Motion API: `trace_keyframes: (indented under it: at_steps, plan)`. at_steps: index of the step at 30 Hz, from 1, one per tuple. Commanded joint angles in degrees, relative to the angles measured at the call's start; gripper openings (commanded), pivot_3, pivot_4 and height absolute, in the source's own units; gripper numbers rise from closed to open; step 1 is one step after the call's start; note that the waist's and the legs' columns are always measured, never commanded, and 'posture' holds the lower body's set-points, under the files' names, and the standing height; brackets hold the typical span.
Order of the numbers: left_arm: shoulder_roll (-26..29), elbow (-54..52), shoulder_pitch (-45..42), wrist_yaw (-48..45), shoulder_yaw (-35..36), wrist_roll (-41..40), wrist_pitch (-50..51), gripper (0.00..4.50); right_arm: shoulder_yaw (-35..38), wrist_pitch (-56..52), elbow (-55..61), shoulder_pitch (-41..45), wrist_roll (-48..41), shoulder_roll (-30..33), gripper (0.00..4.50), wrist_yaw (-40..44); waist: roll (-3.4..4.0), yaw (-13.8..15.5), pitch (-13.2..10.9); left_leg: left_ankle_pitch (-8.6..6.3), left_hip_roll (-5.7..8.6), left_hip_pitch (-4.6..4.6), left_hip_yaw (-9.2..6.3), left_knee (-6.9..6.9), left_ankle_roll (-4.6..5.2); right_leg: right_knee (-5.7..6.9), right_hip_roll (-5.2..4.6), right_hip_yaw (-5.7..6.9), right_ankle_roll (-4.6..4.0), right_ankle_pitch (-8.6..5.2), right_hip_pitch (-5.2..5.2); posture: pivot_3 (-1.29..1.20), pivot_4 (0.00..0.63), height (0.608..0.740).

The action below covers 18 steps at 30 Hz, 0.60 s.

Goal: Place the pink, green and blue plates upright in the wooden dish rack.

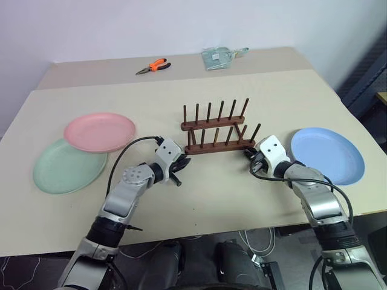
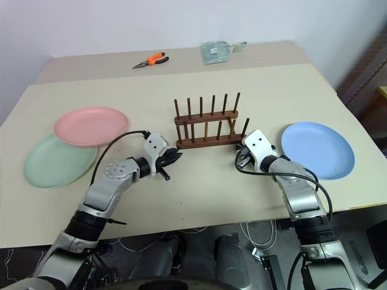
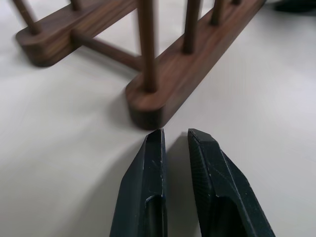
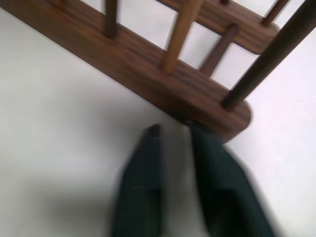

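The plates all lie flat on the surface (image 1: pixel 242 199), none yet in the rack: the blue plate (image 1: pixel 328 154) sits to our right, the green plate (image 1: pixel 66 170) to our left, and the pink plate (image 1: pixel 100 131) rests partly on the green one's far edge. The wooden dish rack (image 1: pixel 217 134) stands between them at the middle, its pegs bare.

We judge the step in hand to be squaring up the rack, not lifting a plate. Our left gripper (image 3: pixel 174 136) points at the left end of the near rail, fingers (image 3: pixel 150 168) nearly together with a narrow gap, grasping nothing. Our right gripper (image 4: pixel 172 129) sits at the rail's right end, fingers slightly parted, also holding nothing.

Next, we need to draw 1 arm back towards a plate, slip a finger under its rim, and tip it upright between 2 pegs.
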<state>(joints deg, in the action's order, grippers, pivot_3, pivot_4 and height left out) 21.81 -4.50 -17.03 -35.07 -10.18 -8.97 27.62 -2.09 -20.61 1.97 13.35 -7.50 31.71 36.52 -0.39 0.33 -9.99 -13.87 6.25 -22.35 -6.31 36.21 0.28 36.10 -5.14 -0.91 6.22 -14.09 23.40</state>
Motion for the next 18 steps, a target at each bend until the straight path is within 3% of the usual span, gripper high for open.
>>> trace_keyframes:
  at_steps: [1, 4, 6, 11, 18]
  plan:
    - [3.1, -4.4, 0.9, -0.3, 8.8, -4.4, 2.0, 2.09, 2.4, -2.0, 8.0, -1.4, -5.2, 1.6, 2.83, 4.5, 0.01, -0.1, 0.0, 0.00, -0.03, -0.02, 0.00, -0.04, -0.01, 0.00, 0.02, 0.00, -0.01, 0.00, 0.05, 0.00, 0.150, 0.740]
    - [3.6, -4.4, -2.3, 4.9, 15.9, -5.8, 3.5, 3.57, 2.0, -3.2, 11.0, -2.1, -6.1, 2.3, 4.39, 5.5, 0.00, 0.2, 0.0, 0.00, -0.08, -0.10, -0.01, -0.04, -0.02, 0.01, 0.06, 0.01, -0.03, 0.01, 0.14, 0.00, 0.150, 0.740]
    - [3.7, -3.7, -4.7, 8.9, 19.8, -5.6, 4.4, 4.44, 1.7, -3.4, 12.1, -2.3, -6.2, 2.4, 4.50, 5.7, -0.05, 0.4, -0.1, 0.01, -0.07, -0.10, -0.01, 0.03, -0.05, 0.00, 0.06, 0.02, -0.02, 0.01, 0.10, 0.00, 0.150, 0.740]
    - [3.0, -6.5, -13.8, 34.1, 38.0, -1.1, 16.7, 4.44, 0.3, -2.7, 11.0, -0.5, -5.5, 0.8, 4.50, 5.4, -0.37, 0.1, -0.2, 0.02, -0.04, -0.10, -0.02, 0.08, -0.08, -0.03, 0.09, 0.06, 0.02, 0.02, 0.06, 0.00, 0.150, 0.740]
    - [-5.8, -18.1, -14.1, 46.3, 54.9, -5.5, 32.1, 4.44, -1.1, -0.8, 7.7, 1.4, -4.7, 0.6, 4.50, 6.7, -0.61, 0.4, -0.3, 0.13, -0.03, -0.10, 0.02, -0.06, -0.49, 0.00, 0.12, 0.05, 0.05, 0.03, 0.16, 0.00, 0.150, 0.740]
